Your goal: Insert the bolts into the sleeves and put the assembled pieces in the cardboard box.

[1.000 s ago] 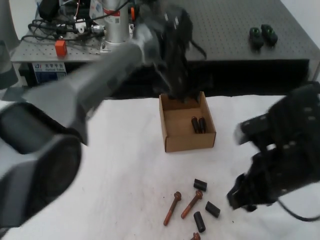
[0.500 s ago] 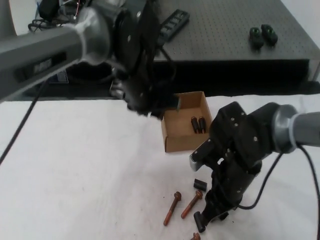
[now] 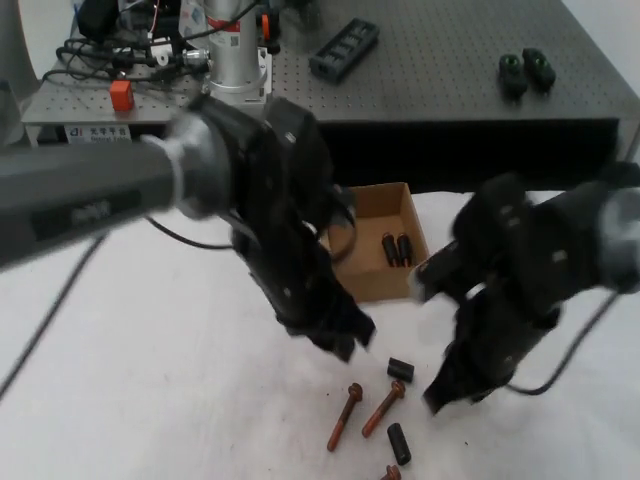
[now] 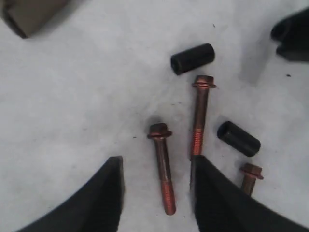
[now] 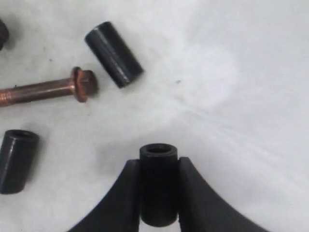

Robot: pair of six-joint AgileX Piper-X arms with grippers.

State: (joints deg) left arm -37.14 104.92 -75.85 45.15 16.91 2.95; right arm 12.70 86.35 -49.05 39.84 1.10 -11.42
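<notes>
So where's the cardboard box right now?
In the high view the cardboard box sits on the white cloth a little right of the middle, just beyond the loose bolts and sleeves.

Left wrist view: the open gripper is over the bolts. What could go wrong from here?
1. The left gripper is open over one bolt, but a second bolt lies right beside one finger; closing may nudge or catch it too.
2. The right gripper holds a sleeve by its sides only; pushing a bolt in might make it slip.
</notes>
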